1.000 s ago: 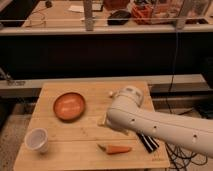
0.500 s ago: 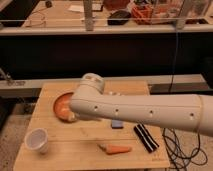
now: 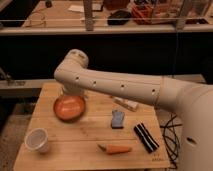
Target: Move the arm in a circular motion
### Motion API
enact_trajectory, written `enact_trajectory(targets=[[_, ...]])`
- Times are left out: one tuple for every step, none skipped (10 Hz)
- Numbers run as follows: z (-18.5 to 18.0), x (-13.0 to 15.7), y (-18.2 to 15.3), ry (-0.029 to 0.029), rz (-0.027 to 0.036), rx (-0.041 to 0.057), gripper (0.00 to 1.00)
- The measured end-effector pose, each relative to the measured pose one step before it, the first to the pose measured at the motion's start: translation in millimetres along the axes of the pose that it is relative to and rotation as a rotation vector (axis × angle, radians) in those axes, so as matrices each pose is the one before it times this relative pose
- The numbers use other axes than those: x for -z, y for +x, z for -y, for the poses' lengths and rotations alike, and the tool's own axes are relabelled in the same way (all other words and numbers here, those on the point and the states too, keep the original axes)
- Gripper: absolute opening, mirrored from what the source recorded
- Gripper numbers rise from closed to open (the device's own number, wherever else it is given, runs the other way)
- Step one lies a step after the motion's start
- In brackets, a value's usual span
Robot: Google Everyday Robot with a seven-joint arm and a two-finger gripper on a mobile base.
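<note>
The big cream-white glossy robot arm (image 3: pixel 120 87) is stretching in from the right across the pale wooden slatted table (image 3: pixel 75 140), its bulbous elbow joint riding high above the table's far left corner, and the two-finger gripper (image 3: pixel 70 91) is pointing down from high above the orange round bowl (image 3: pixel 69 107), mostly hidden by the arm, so I cannot tell how its fingers are set. Here is the worry: the gripper is hanging high above the bowl's far rim, but a circle swept too low could be clipping that rim and shoving the bowl toward the white paper cup (image 3: pixel 37 140) near the table's front left corner. The bowl is looking empty, the cup too as far as its dim inside shows. Right of the bowl, the blue folded cloth (image 3: pixel 118 119), orange carrot (image 3: pixel 116 149) and black striped bar (image 3: pixel 146 137) are lying well apart from the gripper.
</note>
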Motion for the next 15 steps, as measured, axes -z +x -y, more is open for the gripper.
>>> enact_trajectory(targets=[[-7.46,-5.64,17.72,0.00319,0.0008,-0.03571,0.8],[-10.6,-5.84,15.54,0.00279,0.00317,-0.03919,0.8],[-26.55,-8.48,22.41,0.00315,0.0105,-0.07299,0.8],[-19.05,-4.29,10.75,-0.00167,0.00667,-0.03985,0.8],[-20.6,-3.69,10.98,-0.00428,0.00455,-0.03912,0.8],[-25.17,-5.03,11.23,-0.00777,0.00822,-0.04718,0.8],[-28.26,-6.8,11.65,-0.01321,0.01004,-0.05222,0.8],[-26.84,-6.92,9.91,-0.01463,0.00995,-0.04901,0.8],[-22.24,-5.05,7.85,-0.01252,0.00665,-0.03957,0.8],[-27.17,-6.15,8.28,-0.01692,0.00873,-0.04526,0.8],[-26.27,-5.43,7.19,-0.0142,0.00701,-0.04268,0.8],[-26.92,-3.63,6.03,-0.01541,0.0042,-0.04248,0.8],[-33.0,-3.03,3.72,-0.02104,0.00174,-0.04508,0.8],[-23.37,-1.31,0.41,-0.01251,-0.00126,-0.02816,0.8],[-28.93,0.47,-3.47,-0.01628,-0.00309,-0.02774,0.8]])
